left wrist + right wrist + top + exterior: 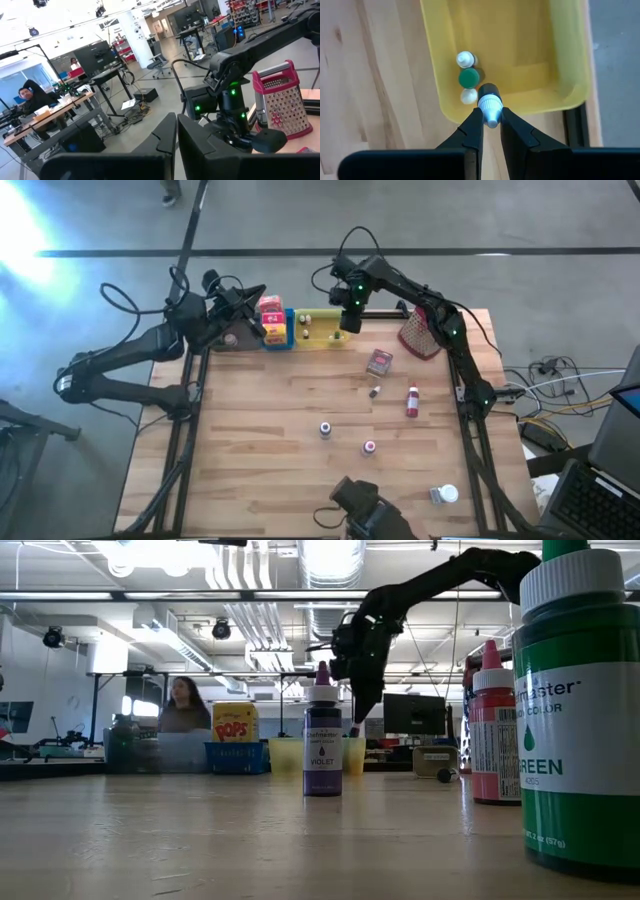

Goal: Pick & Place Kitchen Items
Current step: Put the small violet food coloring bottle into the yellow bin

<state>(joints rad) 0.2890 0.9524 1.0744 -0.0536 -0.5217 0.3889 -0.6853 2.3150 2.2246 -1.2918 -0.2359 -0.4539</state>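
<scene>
A pale wooden tabletop (300, 470) is seen from above on a grey floor, and behind it an open workshop with desks, monitors and seated people is visible. A yellow tray (570, 60) is taken as the landmark: just beside it stands a blue tray (283, 332) with a red-and-yellow box (271, 311), and near its other end a metal grater (421, 332) with a red handle rests. Well apart from the yellow tray, toward the near edge, several small bottles are scattered, among them a violet bottle (322, 740) and a green-labelled bottle (580, 710) cut off by the low view's edge. Labels on the farther items cannot be read. Above the yellow tray's right rim, the right tool (490, 122) is clenched on a small white-capped bottle (489, 106), held over three bottles (468, 77) inside the tray. The left tool (176, 135) is closed on nothing, beyond the blue tray.
</scene>
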